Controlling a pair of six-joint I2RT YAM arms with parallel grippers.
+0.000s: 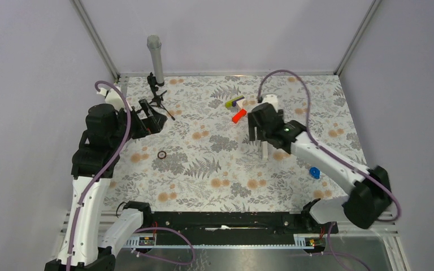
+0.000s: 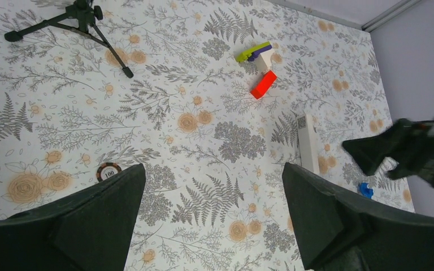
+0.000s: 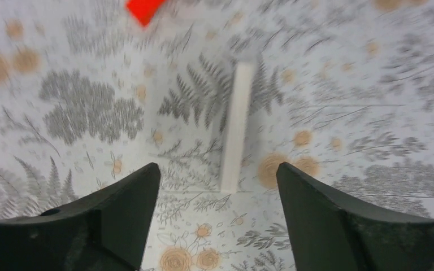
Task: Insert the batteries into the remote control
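Observation:
The remote control (image 1: pixel 264 151) is a slim white bar lying on the floral mat right of centre. It also shows in the left wrist view (image 2: pixel 307 141) and the right wrist view (image 3: pixel 236 127). My right gripper (image 1: pixel 257 136) moves fast well above its far end, open and empty (image 3: pixel 217 192), with the bar lying ahead between the fingers. My left gripper (image 1: pixel 150 116) is raised at the far left, open and empty (image 2: pixel 215 192). I see no batteries in any view.
A red block (image 1: pixel 238 117) and a yellow-green and purple piece (image 1: pixel 234 102) lie beyond the remote. A blue piece (image 1: pixel 315 173) lies at the right. A small dark ring (image 1: pixel 161 154) lies left of centre. A black tripod (image 1: pixel 158 97) and a grey post (image 1: pixel 156 56) stand at the back left.

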